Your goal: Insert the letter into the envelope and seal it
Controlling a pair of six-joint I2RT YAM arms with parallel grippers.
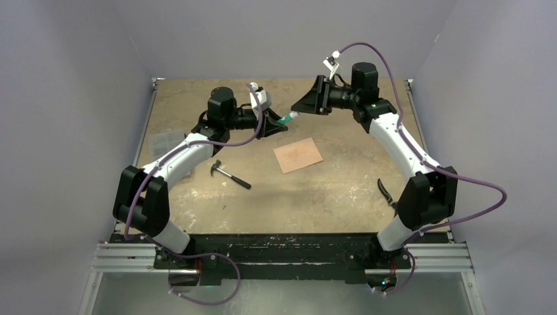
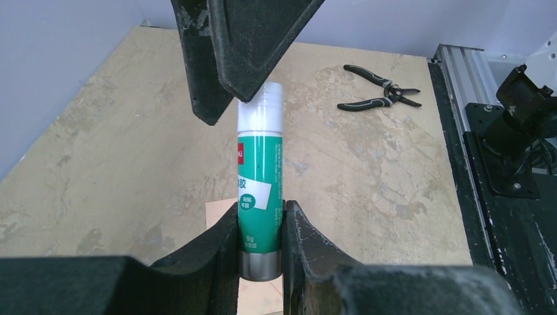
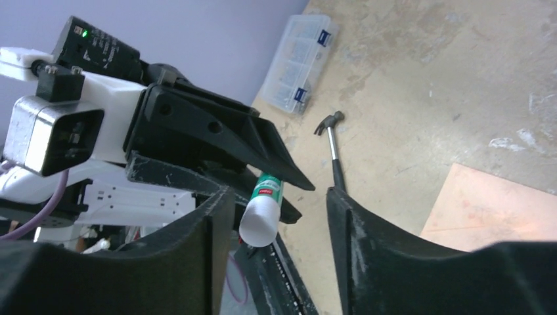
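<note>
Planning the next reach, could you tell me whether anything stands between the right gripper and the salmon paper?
Nothing visible does. The right gripper, open beside the glue stick, hangs beyond the salmon paper; the hammer lies well aside.

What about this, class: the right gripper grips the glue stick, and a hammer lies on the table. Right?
Not quite: the left gripper grips the glue stick, as the left wrist view shows. The hammer does lie on the table.
</note>
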